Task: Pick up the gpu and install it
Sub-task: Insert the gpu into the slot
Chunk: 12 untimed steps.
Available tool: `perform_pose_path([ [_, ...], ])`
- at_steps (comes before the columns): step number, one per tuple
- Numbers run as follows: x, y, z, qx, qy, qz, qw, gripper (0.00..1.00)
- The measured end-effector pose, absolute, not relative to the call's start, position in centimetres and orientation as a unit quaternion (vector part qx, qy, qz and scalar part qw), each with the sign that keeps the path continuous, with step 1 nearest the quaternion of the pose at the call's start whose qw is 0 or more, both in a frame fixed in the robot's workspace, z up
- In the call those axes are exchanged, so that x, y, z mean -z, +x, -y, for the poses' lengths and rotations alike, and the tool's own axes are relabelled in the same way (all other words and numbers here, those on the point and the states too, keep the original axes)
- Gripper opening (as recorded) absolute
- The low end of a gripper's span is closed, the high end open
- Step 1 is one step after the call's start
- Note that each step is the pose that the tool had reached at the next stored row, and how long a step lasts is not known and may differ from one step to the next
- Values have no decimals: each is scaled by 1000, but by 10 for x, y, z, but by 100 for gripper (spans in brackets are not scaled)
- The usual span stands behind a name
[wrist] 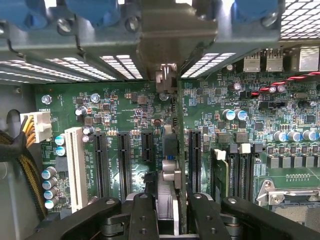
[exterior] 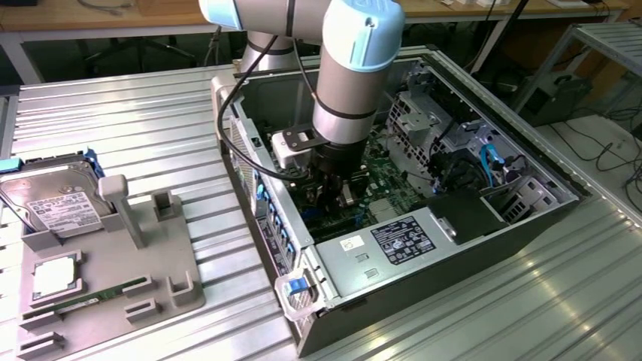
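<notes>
Near side of the exterior view: grey parts holder (exterior: 110,278) on the ribbed metal surface (exterior: 140,120), at the exterior view's left. It carries a silver hard drive (exterior: 50,197) with white label, a square chip (exterior: 56,277) and a narrow green memory stick (exterior: 95,295). The upright posts on the holder stand free, no card between them.

Next, the open PC case (exterior: 422,248) lying on its side, just beside the holder. Black power supply label (exterior: 401,239) faces up near the front edge, blue latch (exterior: 298,286) at the corner.

Arm (exterior: 351,75) reaches straight down into the case. Hand (exterior: 336,197) is low over the motherboard (exterior: 386,169).

Wrist view: hand (wrist: 169,220) is closed on the gpu (wrist: 170,165), black fingers (wrist: 142,215) pressing either side of the card. The card is edge-on to the camera, upright, dark with a silver block near the fingers, running toward the slotted rear wall of the case (wrist: 75,65). Its metal end bracket (wrist: 166,77) sits up against that wall. The card lines up between the black expansion slots (wrist: 124,165) on the green board; can't tell if the edge connector is fully seated or just above a slot.

Further off: white slot (wrist: 76,167), blue capacitors (wrist: 50,187), yellow-black power cable (wrist: 22,150).
</notes>
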<state>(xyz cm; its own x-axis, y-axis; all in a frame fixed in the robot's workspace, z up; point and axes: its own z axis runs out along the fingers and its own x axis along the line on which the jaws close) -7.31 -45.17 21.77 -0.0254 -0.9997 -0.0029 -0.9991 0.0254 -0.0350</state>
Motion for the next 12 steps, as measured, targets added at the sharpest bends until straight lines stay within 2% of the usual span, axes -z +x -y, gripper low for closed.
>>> perform_pose_path([
  [12,-215,-73,451,11,-699,-715,14,29],
])
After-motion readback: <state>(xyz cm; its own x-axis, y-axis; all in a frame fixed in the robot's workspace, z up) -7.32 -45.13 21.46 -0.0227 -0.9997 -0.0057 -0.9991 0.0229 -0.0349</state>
